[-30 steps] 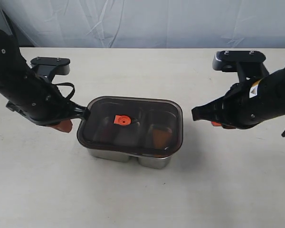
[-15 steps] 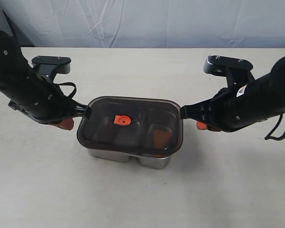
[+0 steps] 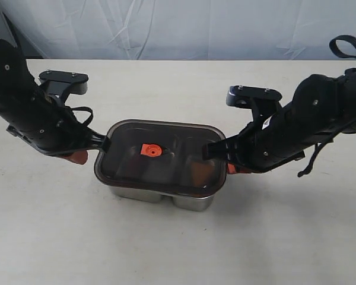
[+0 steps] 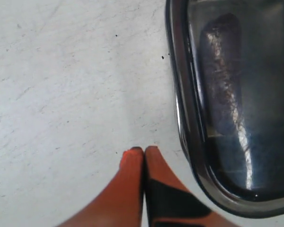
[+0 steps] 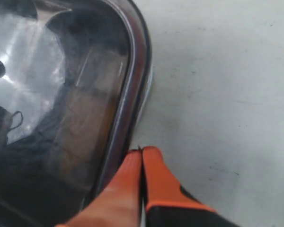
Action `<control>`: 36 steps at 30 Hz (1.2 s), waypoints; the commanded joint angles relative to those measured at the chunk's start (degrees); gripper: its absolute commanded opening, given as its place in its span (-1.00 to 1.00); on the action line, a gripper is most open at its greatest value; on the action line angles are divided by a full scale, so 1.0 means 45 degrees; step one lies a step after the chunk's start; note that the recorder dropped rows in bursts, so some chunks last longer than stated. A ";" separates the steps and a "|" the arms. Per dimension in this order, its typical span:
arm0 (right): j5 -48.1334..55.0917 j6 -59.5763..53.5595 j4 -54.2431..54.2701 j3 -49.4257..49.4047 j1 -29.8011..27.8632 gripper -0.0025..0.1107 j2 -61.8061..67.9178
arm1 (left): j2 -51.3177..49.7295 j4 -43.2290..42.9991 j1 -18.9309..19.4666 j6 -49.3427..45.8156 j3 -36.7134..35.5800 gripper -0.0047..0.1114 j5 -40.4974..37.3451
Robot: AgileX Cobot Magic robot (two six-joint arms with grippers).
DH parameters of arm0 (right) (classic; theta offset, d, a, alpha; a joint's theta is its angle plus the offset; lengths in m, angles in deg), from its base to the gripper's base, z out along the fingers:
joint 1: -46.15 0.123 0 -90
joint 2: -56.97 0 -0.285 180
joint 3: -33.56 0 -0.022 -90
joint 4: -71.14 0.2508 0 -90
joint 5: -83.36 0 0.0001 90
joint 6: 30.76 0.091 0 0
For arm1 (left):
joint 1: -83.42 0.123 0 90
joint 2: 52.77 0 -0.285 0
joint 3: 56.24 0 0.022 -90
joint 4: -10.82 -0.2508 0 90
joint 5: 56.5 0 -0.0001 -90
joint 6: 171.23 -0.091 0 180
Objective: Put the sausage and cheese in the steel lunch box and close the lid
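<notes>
The steel lunch box (image 3: 166, 197) stands mid-table with the dark smoky lid (image 3: 130, 163) lying on top, its orange valve tab (image 3: 149, 150) facing up. Through the lid the sausage (image 4: 223, 90) shows dimly in one compartment, and the cheese (image 3: 199, 173) shows as an orange-brown shape in the other. My left gripper (image 4: 144, 150) is shut and empty, just beside the lid's left edge (image 4: 180, 94). My right gripper (image 5: 142, 150) is shut too, its tips against the lid's right rim (image 5: 132, 94), and the black parts of that arm reach over the rim.
The pale tabletop (image 3: 178, 249) runs all round the box. A grey cloth backdrop (image 3: 184, 27) hangs behind the table's far edge. Both dark arms (image 3: 29, 107) flank the box on either side.
The right arm has swung in leftward, from well clear of the box to the lid's right rim. The left arm has barely moved. The lid has shifted slightly.
</notes>
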 commanded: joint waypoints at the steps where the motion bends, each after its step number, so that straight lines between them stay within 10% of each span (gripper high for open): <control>1: 0.0012 -0.0093 0.0047 0.0098 0.0131 -0.97 0.0060 | -0.0033 -0.0015 -0.0072 0.0000 0.0061 -0.92 0.0001; 36: 0.0819 -0.0002 -0.0455 0.0098 0.0131 -0.97 0.0060 | -0.0053 0.1077 -0.0072 -0.1326 0.0061 -0.92 0.1403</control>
